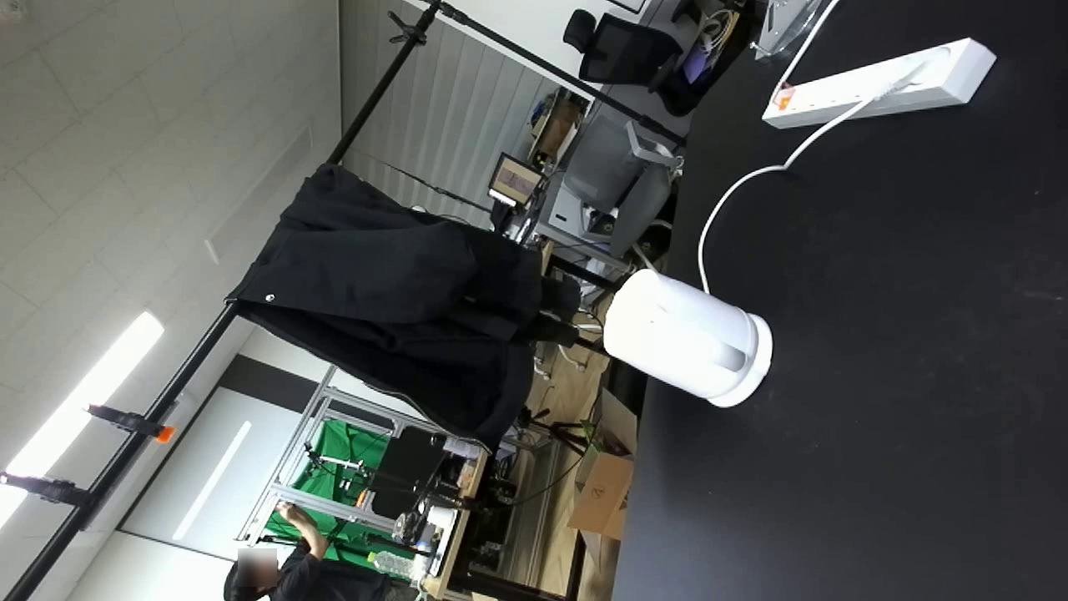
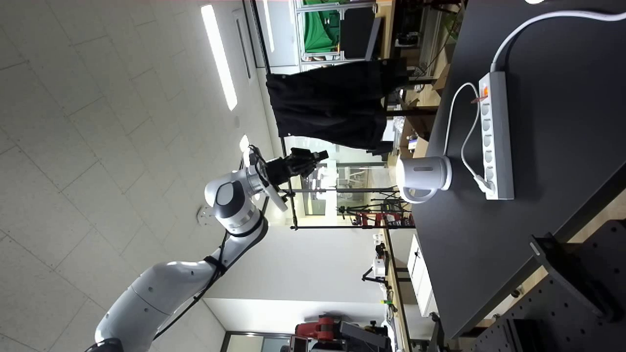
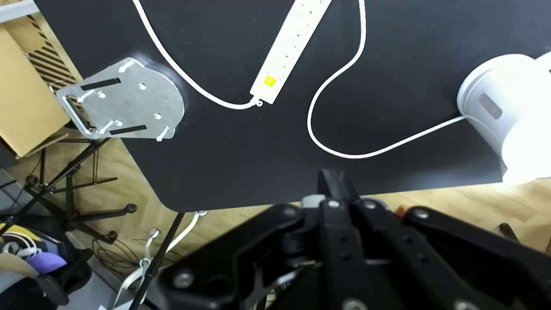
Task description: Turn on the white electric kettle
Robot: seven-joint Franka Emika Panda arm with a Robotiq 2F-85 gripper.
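The white electric kettle stands on the black table close to an edge. Both exterior views lie on their side. In an exterior view the kettle shows a grey window and its handle loop. In the wrist view the kettle is at the right, overexposed and partly cut off. Its thin cord runs to the power strip. My gripper hangs well above table height, apart from the kettle. In the wrist view its fingers are together with nothing visible between them.
A metal plate with upright screws lies at a table corner. A thicker white cord leaves the power strip. A black coat hangs on a rack beyond the table. A black perforated plate adjoins the table. A person is far behind.
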